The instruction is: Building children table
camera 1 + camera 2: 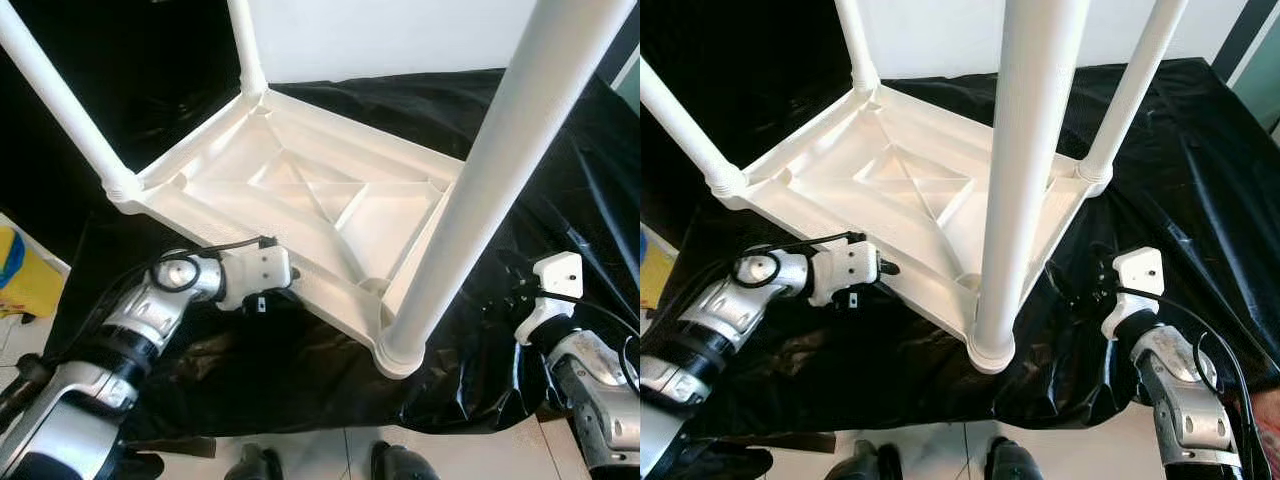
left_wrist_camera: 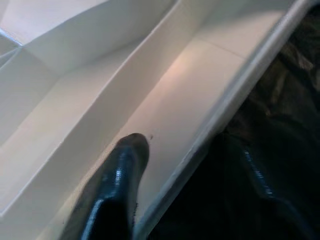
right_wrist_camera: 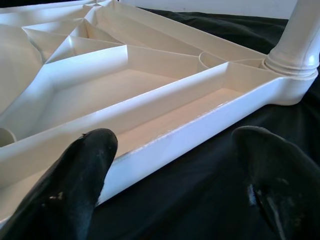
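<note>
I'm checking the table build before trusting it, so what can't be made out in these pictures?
- White plastic table, upside down on black sheet: its top face is pressed into the sheet.
- Four white legs: upper ends cut off by both eye views' top edge.
- Left claw: one finger lies inside the frame; the other is blurred, dark against the sheet.
- Yellow object: cropped by the left eye view's edge.

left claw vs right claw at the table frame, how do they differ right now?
The left claw straddles the rim of the upturned white table, one finger inside the frame channel; the right claw stands off from the frame over the black sheet. The right claw's fingers are spread wide with nothing between them; the left claw's bracket the rim. Both face the same table's edges.
</note>
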{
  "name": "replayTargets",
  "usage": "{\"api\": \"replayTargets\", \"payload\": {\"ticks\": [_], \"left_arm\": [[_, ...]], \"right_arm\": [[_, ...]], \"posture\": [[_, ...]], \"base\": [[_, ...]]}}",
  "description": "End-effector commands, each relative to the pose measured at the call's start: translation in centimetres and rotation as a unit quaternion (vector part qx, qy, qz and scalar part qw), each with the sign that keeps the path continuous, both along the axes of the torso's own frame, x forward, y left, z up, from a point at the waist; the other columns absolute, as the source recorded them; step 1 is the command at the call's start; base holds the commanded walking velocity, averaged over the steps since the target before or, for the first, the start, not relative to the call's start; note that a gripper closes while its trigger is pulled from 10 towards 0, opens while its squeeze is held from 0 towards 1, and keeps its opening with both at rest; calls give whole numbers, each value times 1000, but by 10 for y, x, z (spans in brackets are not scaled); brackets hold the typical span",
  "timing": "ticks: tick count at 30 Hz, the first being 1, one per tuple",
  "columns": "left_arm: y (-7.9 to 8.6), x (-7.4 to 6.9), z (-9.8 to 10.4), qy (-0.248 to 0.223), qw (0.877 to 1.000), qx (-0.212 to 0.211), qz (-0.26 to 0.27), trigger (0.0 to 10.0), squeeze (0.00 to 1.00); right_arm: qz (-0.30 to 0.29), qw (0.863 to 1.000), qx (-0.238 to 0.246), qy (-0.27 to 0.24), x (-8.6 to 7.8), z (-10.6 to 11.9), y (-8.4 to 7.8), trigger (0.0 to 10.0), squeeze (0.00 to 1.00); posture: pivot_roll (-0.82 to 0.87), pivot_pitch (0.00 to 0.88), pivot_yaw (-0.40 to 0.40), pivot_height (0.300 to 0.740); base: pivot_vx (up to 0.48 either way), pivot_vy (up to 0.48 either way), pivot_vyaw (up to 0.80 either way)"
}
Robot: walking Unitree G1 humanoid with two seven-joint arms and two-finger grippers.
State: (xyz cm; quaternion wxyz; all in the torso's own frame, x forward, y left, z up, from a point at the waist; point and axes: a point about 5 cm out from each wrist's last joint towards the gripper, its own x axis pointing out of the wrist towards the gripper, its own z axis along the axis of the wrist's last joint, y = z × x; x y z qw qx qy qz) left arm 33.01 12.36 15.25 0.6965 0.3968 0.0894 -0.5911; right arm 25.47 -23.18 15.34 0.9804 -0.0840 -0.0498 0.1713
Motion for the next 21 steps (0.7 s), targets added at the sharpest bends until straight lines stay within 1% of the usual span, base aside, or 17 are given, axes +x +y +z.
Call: {"api": "replayTargets", "payload": {"ticks": [1, 2, 3, 4, 5, 7, 11, 16, 17, 20, 21], "left_arm": [[11, 3, -16, 14, 999, 35, 33, 0, 0], [11, 3, -16, 14, 999, 35, 33, 0, 0], [13, 5, -16, 7, 998, 47, 33, 0, 0], [13, 5, -16, 7, 998, 47, 33, 0, 0], [14, 9, -16, -5, 997, 69, 34, 0, 0], [12, 12, -15, -2, 997, 69, 43, 0, 0], [10, 13, -15, 3, 997, 62, 46, 0, 0], [8, 18, -15, 2, 997, 52, 62, 0, 0], [7, 23, -14, -2, 996, 48, 79, 0, 0], [8, 30, -14, -15, 993, 48, 106, 0, 0], [7, 35, -10, -28, 990, 32, 135, 0, 0]], "right_arm": [[1, 1000, 3, 8, -3, -3, 2, 10000, 0], [1, 1000, 3, 8, -3, -3, 2, 10000, 0], [0, 1000, 3, 8, -3, -3, 2, 10000, 0], [0, 1000, 3, 8, -3, -3, 2, 10000, 0], [-1, 1000, 3, 8, -3, -4, 3, 10000, 0], [-2, 1000, 4, 8, -2, -4, 3, 10000, 0], [-2, 1000, 6, 7, -2, -4, 4, 10000, 0], [-9, 1000, 7, 4, -3, -4, 5, 10000, 0], [-20, 1000, 11, -1, -1, -4, 4, 10000, 0], [-32, 999, 13, -9, 1, -2, 4, 10000, 0], [-40, 999, 14, -13, 3, -2, 3, 10000, 0]], "posture": [[-142, 177, 83, 740], [-142, 177, 83, 740], [-140, 178, 85, 740], [-140, 178, 85, 740], [-135, 177, 88, 740], [-135, 178, 89, 740], [-137, 177, 94, 740], [-142, 173, 97, 740], [-144, 170, 99, 740], [-145, 166, 97, 740], [-145, 164, 96, 740]], "base": [[0, 0, 0], [0, 0, 0], [0, 0, 0], [0, 0, 0], [0, 0, 0], [0, 0, 0], [0, 0, 0], [0, 0, 0], [0, 0, 0], [0, 0, 0], [0, 0, 0]]}}
